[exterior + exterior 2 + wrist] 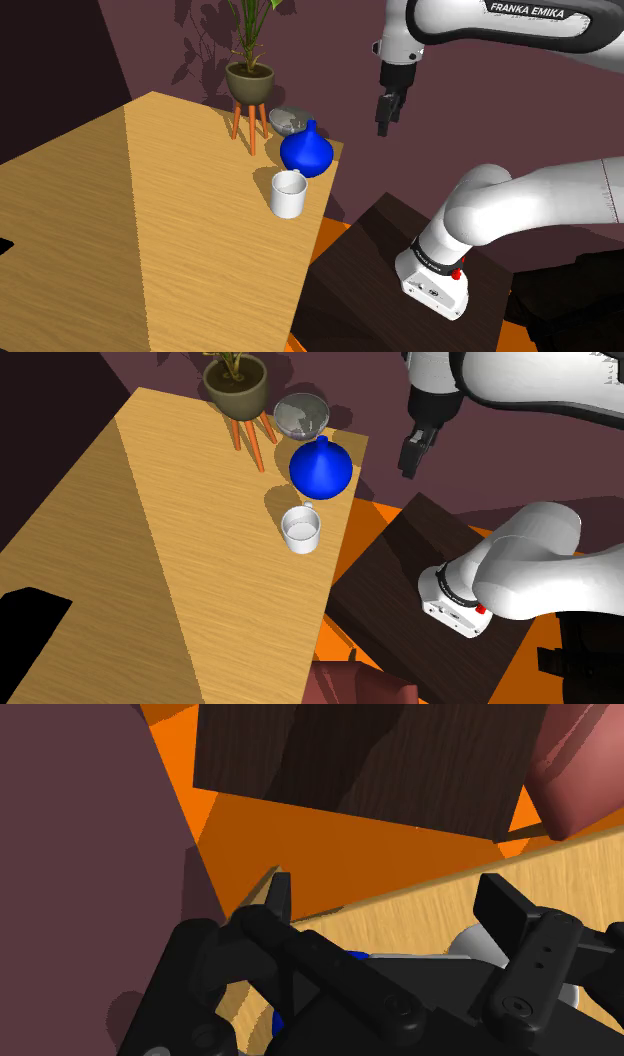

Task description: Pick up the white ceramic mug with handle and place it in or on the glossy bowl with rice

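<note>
A white mug (288, 193) stands upright near the table's right edge in the shoulder view, with its handle hard to make out. From above, the mug (301, 529) looks empty. Behind it is a round blue vase (306, 151), and behind that a glossy clear bowl (288, 121) at the table's far corner. The bowl (301, 414) sits next to the plant stand. My black gripper (384, 118) hangs in the air to the right of the table, beyond its edge and above the vase's height. Its fingers (280, 894) stand apart with nothing between them, so the gripper (392, 904) is open.
A potted plant (249, 82) on orange legs stands at the wooden table's (150, 220) far edge. The dark wooden stand (380, 260) sits right of the table over an orange floor (345, 612). A reddish seat (360, 687) lies low beside the table.
</note>
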Action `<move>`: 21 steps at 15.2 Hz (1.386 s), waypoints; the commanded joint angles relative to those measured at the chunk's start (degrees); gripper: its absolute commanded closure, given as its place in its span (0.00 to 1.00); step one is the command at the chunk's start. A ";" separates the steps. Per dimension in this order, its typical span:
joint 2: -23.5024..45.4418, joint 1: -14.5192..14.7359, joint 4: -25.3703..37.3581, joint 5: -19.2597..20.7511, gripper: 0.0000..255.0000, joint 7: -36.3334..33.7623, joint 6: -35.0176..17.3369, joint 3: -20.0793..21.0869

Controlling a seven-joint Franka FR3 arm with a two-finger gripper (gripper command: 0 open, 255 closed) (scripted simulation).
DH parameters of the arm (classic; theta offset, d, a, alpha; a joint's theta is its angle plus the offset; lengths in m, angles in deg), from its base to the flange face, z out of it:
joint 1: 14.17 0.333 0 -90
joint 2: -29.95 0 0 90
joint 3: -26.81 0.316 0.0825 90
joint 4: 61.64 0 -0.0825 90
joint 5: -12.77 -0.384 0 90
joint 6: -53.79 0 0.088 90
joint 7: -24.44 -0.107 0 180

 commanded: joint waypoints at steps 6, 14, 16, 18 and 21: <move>2.79 1.67 -3.20 -4.89 0.00 -7.14 -7.82 5.10; 12.07 3.81 -4.09 -10.53 0.00 -18.04 -21.54 13.51; 15.22 4.05 -3.46 -11.27 0.00 -20.77 -25.00 15.64; 18.64 4.17 -2.49 -11.62 0.00 -23.59 -28.40 17.74; 24.24 4.11 -0.41 -11.28 0.00 -28.07 -33.28 20.82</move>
